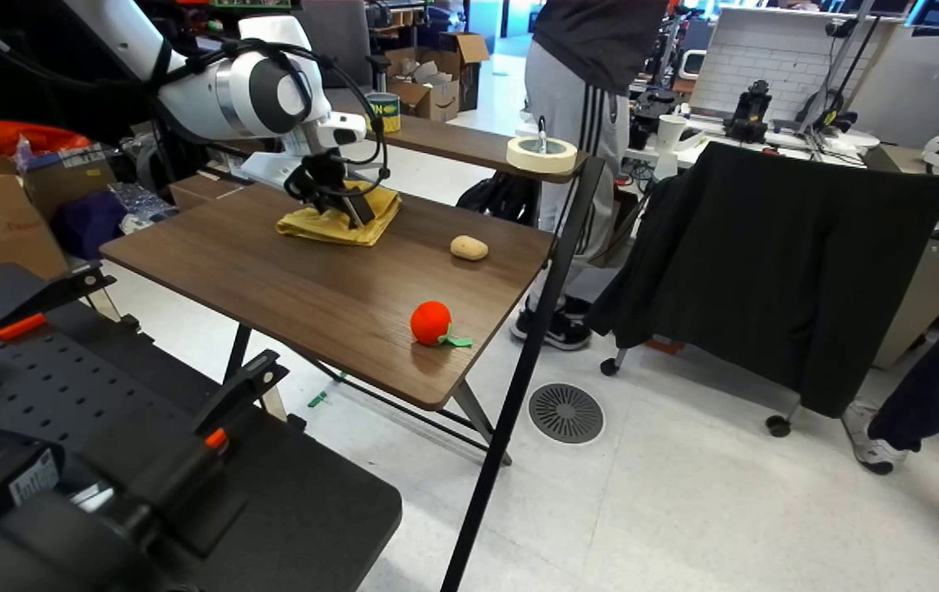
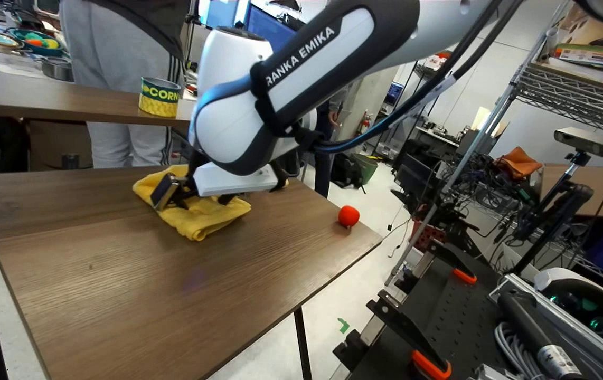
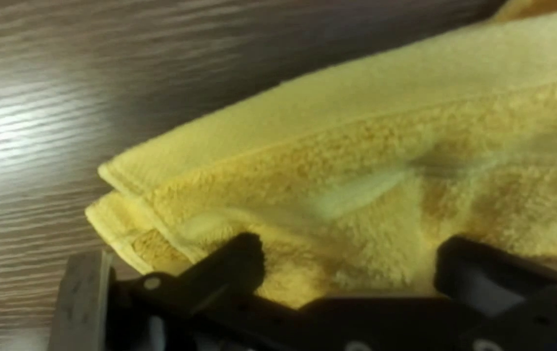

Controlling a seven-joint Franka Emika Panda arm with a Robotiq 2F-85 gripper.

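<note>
Where the arm (image 1: pixel 198 107) spans the upper left of an exterior view, it slopes down over the table (image 1: pixel 272 279) and bends at the wrist, so that the gripper (image 3: pixel 349 256) points downward, a little tilted; directly beneath it, in both exterior views, the yellow towel (image 1: pixel 317 227) lies folded on the table; no other arm shows; in the wrist view the towel's folded edge, the best sign of its long axis, runs slantwise, from a corner at the left up toward the right, at a shallow angle to the line between the fingers (image 3: pixel 239 258); these stand well apart, cloth showing between them and nothing clamped; whether the tips press on it, I cannot tell; further right, well apart from the towel, come a round red thing (image 1: pixel 431 322) near the table's corner, then a tan, potato-shaped thing (image 1: pixel 469 247); last, on a raised shelf (image 1: pixel 453 140), sits a roll of tape (image 1: pixel 539 164).
</note>
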